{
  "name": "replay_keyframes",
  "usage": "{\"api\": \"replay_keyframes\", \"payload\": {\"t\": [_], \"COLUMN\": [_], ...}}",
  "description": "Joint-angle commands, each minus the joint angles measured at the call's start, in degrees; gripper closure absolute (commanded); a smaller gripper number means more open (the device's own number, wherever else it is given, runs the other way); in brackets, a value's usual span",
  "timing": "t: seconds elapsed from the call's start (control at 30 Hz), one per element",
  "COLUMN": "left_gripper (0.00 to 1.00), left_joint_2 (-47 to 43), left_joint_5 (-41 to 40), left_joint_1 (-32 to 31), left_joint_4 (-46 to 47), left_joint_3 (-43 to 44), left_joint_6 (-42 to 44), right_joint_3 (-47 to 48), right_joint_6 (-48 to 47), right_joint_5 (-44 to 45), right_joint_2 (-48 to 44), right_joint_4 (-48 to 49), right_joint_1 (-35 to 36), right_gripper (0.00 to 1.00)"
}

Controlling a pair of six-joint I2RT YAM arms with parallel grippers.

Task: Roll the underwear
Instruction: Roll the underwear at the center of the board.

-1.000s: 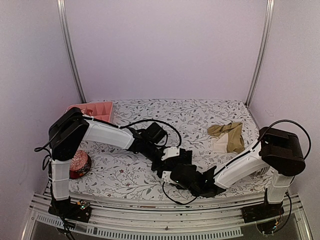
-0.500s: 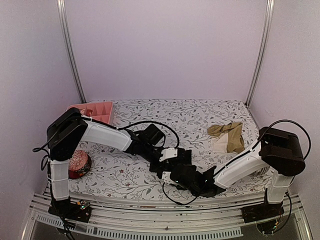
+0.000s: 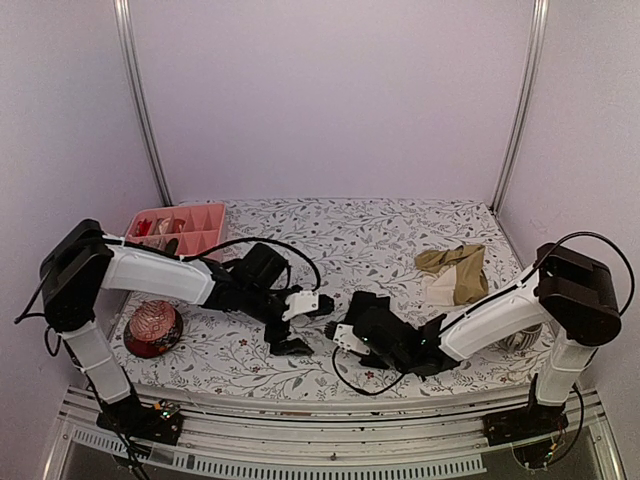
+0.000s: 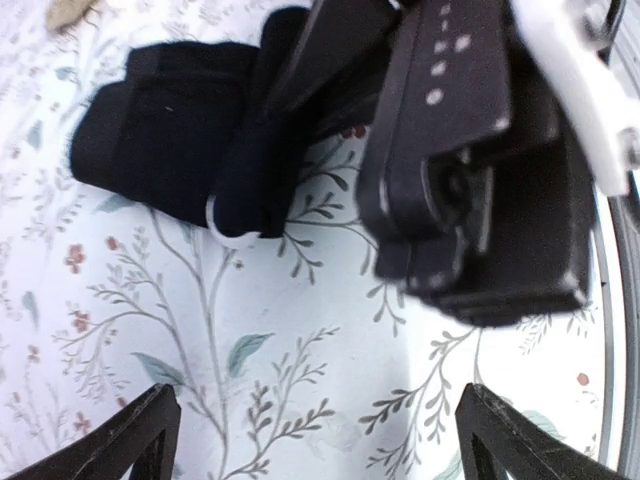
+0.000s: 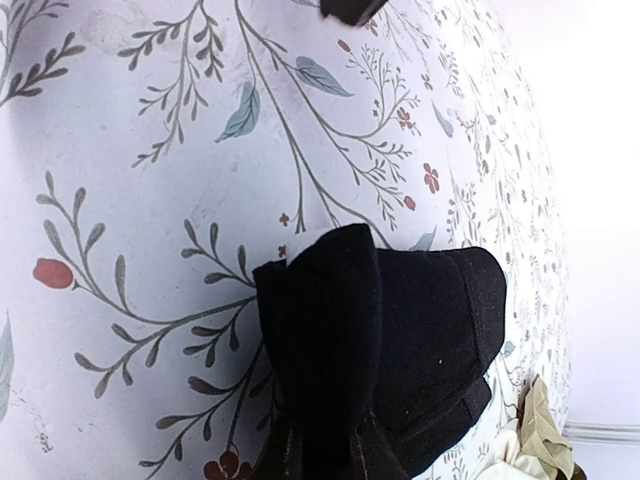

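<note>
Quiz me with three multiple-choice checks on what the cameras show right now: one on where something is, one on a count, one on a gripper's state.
1. Where does the tan underwear lie?
A. between the two grippers
B. toward the right side of the table
C. held in a gripper

2. How many undergarments are in view?
A. one
B. two
C. three or more

3. How is the left gripper?
A. open, holding nothing
B. shut on cloth
C. out of every view

Answers:
1 B: it sits crumpled near the right edge, apart from both arms.
2 C: there are the tan one, those in the pink box and the black underwear, which is bundled up.
3 A: the left wrist view shows its fingertips spread wide with only bare table between them.
</note>
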Motion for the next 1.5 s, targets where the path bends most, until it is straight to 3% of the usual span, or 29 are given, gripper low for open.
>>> {"api": "replay_keyframes", "payload": {"t": [0.0, 0.3, 0.47, 0.63, 0.9, 1.1, 1.47], "left_gripper": [0.02, 0.01, 0.02, 0.10, 0.19, 0.23, 0.27], "left_joint_2": [-6.4, -13.4, -12.8, -14.3, -17.6, -10.8, 0.1], "left_joint_5": [1.0, -4.6, -7.3, -8.9, -8.1, -20.1, -30.1], "left_joint_1": [3.2, 3.2, 2.1, -1.3, -6.0, -8.4, -12.2], "left_joint_4": [9.3, 29.3, 36.5, 42.4, 47.0, 56.2, 64.1], "left_joint_3": [-4.5, -18.0, -22.3, -28.0, -36.2, -34.4, -32.9], "left_joint_6": [0.4, 6.0, 9.1, 15.1, 24.9, 22.8, 26.8], "right_joint_3": [-0.2, 4.4, 11.2, 19.8, 26.7, 30.3, 31.9], "right_joint_6": [3.2, 5.4, 3.8, 2.4, 4.0, 4.4, 3.8], "right_joint_5": [-10.7, -38.3, -50.2, -60.8, -65.6, -65.5, -66.1], "right_joint_2": [-1.6, -3.3, 1.6, 8.8, 14.8, 17.1, 18.3], "right_joint_4": [-7.5, -14.4, -19.5, -25.6, -31.5, -35.9, -37.0], "right_joint_1": [-2.0, -7.9, -9.7, -11.0, -14.2, -14.5, -14.6], "right_gripper": [0.97, 0.97, 0.97, 0.97, 0.97, 0.96, 0.96]}}
